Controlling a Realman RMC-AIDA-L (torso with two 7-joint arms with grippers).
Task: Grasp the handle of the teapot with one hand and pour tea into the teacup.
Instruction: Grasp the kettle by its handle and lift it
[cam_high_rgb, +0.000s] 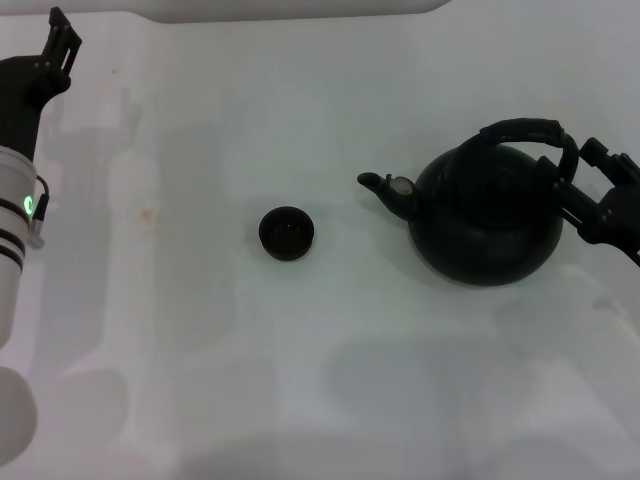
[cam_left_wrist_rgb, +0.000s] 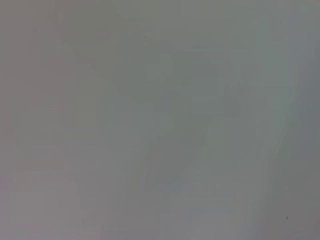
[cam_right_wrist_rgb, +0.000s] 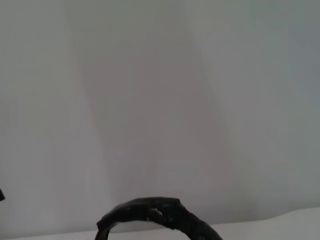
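Our right gripper (cam_high_rgb: 578, 190) sits at the right end of the handle (cam_high_rgb: 530, 132), its black fingers reaching in on either side of the arch where it comes down toward the pot's shoulder; they are apart, not yet clamped on it. Our left gripper (cam_high_rgb: 58, 45) is parked well away at the far left of the white table (cam_high_rgb: 300, 380), and there we cannot tell how the fingers stand. We see the teapot (cam_high_rgb: 487, 225) upright on the right side of the table, spout (cam_high_rgb: 385, 190) pointing left toward the teacup (cam_high_rgb: 287, 233), which stands well apart near the middle. We judge the pot to be rigid and fairly heavy, likely more so if filled, with its weight hanging below the bail, so it may swing or tip in a loose grip. We think the best hold is on the ribbed arch, near its crown, where the texture should resist slipping. We judge the small, low cup light and easily knocked. We can read no brand, label or writing anywhere; only a small pale spot shows by the spout.
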